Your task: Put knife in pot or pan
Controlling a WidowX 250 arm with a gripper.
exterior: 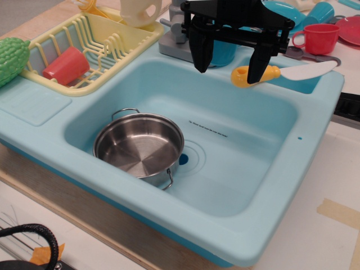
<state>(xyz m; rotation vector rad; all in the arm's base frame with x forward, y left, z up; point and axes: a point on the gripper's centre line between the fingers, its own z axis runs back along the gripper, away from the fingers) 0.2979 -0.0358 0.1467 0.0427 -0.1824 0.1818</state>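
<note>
Observation.image view: black two-finger gripper [229, 63] hangs over the back edge of the light-blue plastic toy sink [306, 185], jaws spread wide with nothing between them. Right finger [257, 66] overlaps the yellow-orange handle of the toy plastic knife [284, 72] — contact or merely in front, cannot tell. Knife lies flat on the sink's rear ledge, white blunt blade pointing right, rounded handle end toward the gripper.

Shiny round stainless-steel pot [139, 147] sits upright in the left part of the basin, two thin wire loop handles visible, interior bare — well apart from the knife. Blue drain hole [183, 159] shows just beside the pot's right rim.

Pale-yellow plastic dish rack [121, 35] stands on the sink's left rear, holding a red cup [66, 66] on its side. Green bumpy toy vegetable [10, 58] rests at the far left. Pink cup [318, 38] stands behind the knife.
</note>
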